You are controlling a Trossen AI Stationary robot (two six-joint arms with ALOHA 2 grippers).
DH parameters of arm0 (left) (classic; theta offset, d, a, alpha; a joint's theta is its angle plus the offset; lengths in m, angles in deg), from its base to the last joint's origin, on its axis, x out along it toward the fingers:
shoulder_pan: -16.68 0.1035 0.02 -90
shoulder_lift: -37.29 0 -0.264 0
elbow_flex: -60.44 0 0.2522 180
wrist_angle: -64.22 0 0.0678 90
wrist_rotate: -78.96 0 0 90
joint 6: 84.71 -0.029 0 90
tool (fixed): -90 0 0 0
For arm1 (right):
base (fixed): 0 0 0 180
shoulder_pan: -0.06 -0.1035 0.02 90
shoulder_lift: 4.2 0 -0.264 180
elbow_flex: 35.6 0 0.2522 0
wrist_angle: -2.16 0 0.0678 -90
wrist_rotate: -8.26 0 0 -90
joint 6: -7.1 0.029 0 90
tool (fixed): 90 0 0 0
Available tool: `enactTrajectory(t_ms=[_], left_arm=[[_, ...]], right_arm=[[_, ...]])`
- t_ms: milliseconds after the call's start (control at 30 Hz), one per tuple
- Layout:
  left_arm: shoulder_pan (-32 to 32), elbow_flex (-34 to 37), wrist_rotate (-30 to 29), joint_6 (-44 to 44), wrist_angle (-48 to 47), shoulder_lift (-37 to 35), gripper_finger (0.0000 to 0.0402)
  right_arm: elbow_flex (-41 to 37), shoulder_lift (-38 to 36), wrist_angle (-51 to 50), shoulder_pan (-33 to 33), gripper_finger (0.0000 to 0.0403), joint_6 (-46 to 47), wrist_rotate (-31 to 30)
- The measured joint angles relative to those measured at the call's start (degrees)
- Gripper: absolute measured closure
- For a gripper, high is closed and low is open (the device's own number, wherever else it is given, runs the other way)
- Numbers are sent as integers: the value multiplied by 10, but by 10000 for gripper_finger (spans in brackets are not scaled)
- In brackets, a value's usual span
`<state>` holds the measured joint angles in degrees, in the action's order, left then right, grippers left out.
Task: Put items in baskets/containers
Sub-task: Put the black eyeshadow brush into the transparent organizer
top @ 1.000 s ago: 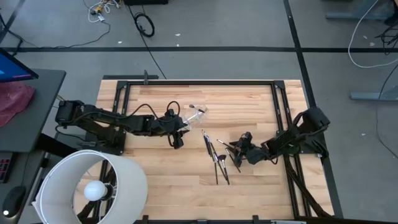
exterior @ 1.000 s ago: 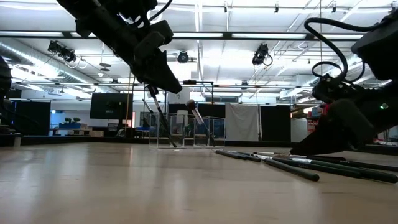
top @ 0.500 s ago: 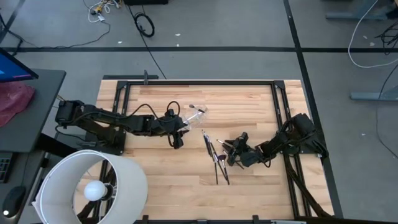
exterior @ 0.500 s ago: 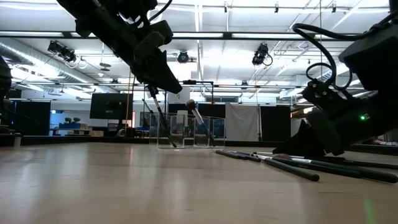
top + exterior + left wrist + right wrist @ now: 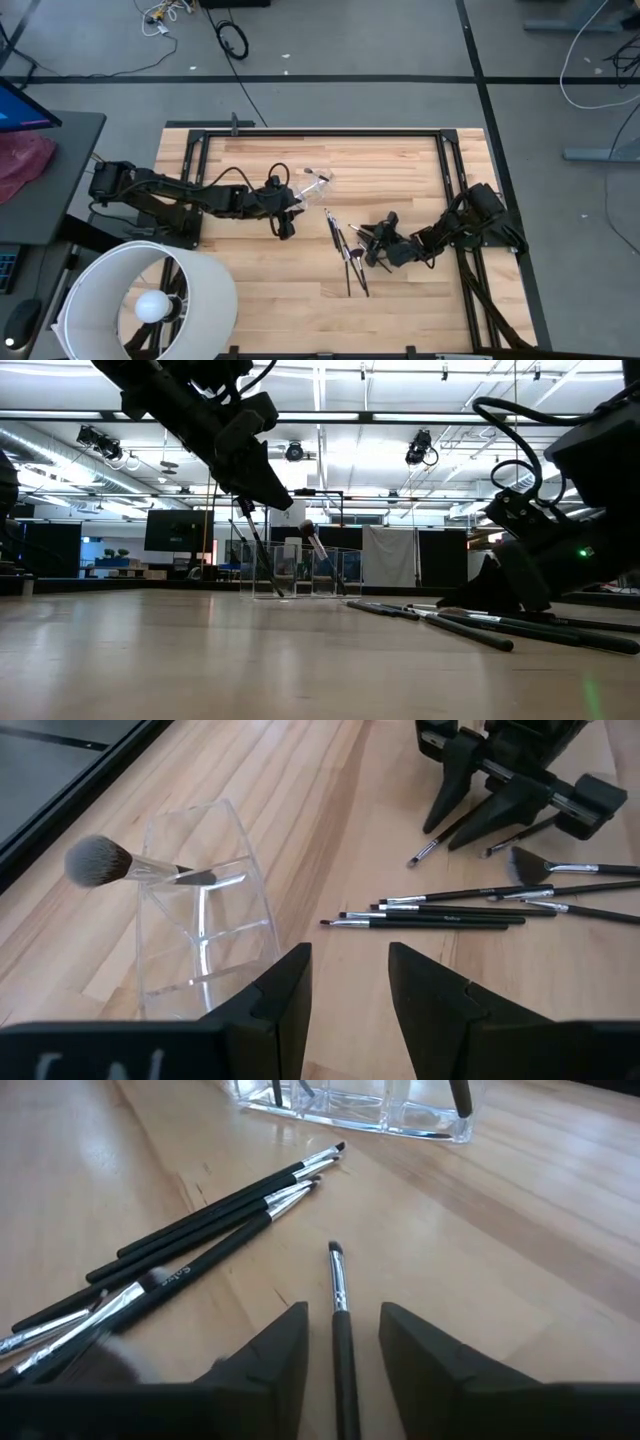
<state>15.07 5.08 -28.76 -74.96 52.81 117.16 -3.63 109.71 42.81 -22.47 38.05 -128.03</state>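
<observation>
A clear plastic container stands on the wooden table and holds a fluffy pale-tipped brush and a couple of dark handles. Several slim dark brushes lie loose on the table to its right; they also show in the left wrist view. My left gripper is open and empty, just near-left of the container. My right gripper is open and low over the table at the right of the pile. One thin silver-ferruled brush lies on the table between its fingers, along them.
A big white lampshade with a bulb sits at the table's near left corner. A black frame rims the table. Bare wood lies in front of the brushes and along the far side.
My right gripper has gone down and toward the table's left, up to the loose brushes, then held still. My left gripper and the container have stayed put.
</observation>
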Motion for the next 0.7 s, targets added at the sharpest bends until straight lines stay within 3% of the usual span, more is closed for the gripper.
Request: enactTrajectory(t_ms=[333, 600, 700], left_arm=[[0, 0, 0, 1, 0, 0, 264], [0, 0, 0, 1, 8, 0, 264], [0, 0, 0, 1, 8, 0, 264]], right_arm=[[1, 0, 19, 33, 299, -27, 44], [1, 0, 27, 50, 387, -58, 65], [0, 0, 35, 51, 389, -64, 69]])
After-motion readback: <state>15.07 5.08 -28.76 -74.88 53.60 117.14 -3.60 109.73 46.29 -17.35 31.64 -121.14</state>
